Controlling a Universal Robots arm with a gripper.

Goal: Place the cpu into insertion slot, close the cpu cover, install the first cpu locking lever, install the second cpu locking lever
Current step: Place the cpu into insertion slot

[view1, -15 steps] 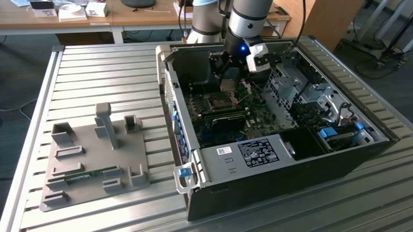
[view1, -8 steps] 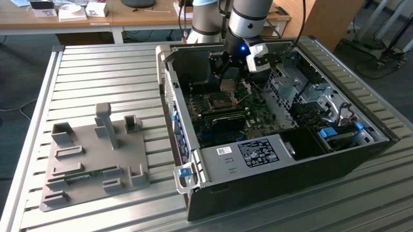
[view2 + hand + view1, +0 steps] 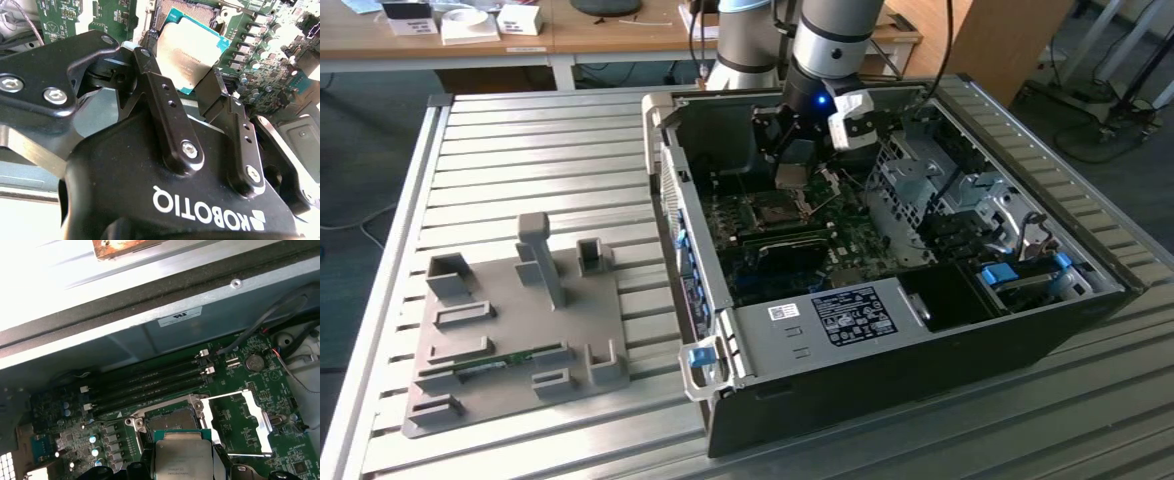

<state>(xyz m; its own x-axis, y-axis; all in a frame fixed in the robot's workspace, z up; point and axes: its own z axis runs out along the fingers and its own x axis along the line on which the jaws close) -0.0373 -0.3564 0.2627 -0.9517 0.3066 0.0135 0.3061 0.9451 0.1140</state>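
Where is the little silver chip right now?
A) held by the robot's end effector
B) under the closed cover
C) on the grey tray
A: the end effector grips the cpu by its edges near the socket, and the cpu cover is flipped open.

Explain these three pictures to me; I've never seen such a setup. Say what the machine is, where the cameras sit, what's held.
The exterior view shows a robot arm reaching into an open computer case on a ribbed metal table; a grey parts holder lies at the exterior view's left. The two wrist views come from cameras riding on the arm. Its gripper pinches the cpu, a flat silvery chip, over the empty socket. The cpu cover beside the socket is swung open.
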